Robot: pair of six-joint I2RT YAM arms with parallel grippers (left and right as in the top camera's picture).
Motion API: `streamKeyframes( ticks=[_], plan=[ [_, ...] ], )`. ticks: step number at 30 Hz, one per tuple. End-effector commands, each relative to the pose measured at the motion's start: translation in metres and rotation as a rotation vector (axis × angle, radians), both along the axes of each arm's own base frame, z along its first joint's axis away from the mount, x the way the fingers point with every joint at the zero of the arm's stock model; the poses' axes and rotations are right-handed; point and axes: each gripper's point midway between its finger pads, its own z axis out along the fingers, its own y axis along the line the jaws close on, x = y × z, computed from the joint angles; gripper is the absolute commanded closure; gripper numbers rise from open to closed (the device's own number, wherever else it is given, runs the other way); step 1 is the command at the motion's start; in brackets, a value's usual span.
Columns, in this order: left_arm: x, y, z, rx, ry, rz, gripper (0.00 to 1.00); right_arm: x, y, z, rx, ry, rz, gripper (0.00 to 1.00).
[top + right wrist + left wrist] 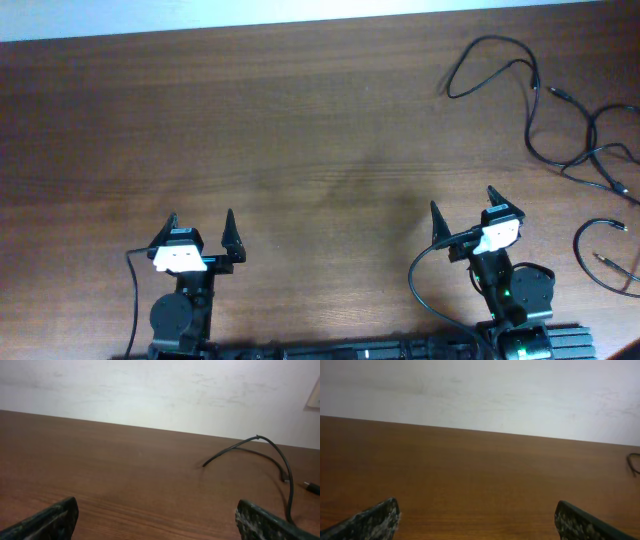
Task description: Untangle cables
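The cables (478, 44) lie loose on the wooden counter (300, 120), gathered toward its far right corner and trailing down along its right edge; one cord loops close to the far edge, others cross just beside it nearer the right edge, and a separate strand (578, 240) curls at the right edge, closer to the near side; small plugs show at some ends. The left end effector (200, 215) sits by the near edge, left of the middle, its fingers spread wide with nothing between them, well apart from the cords. The right end effector (462, 200) sits by the near edge toward the right, likewise spread wide and empty, near the cables but not touching them; its wrist view shows one cord rising in an arch off the counter, ahead and to the right.
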Motion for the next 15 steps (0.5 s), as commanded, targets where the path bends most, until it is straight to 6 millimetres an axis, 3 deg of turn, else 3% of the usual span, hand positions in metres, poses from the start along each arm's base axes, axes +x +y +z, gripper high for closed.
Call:
streamKeyframes(
  ticks=[1,15],
  plan=[
    [0.0,0.003,-0.001,0.065,-0.002,0.011,0.01,0.0,0.0,-0.002,0.001,0.005,-0.002,0.01],
    [0.0,0.021,-0.001,0.091,0.004,0.071,0.01,0.0,0.0,-0.002,0.001,0.005,-0.002,0.01]
  ],
)
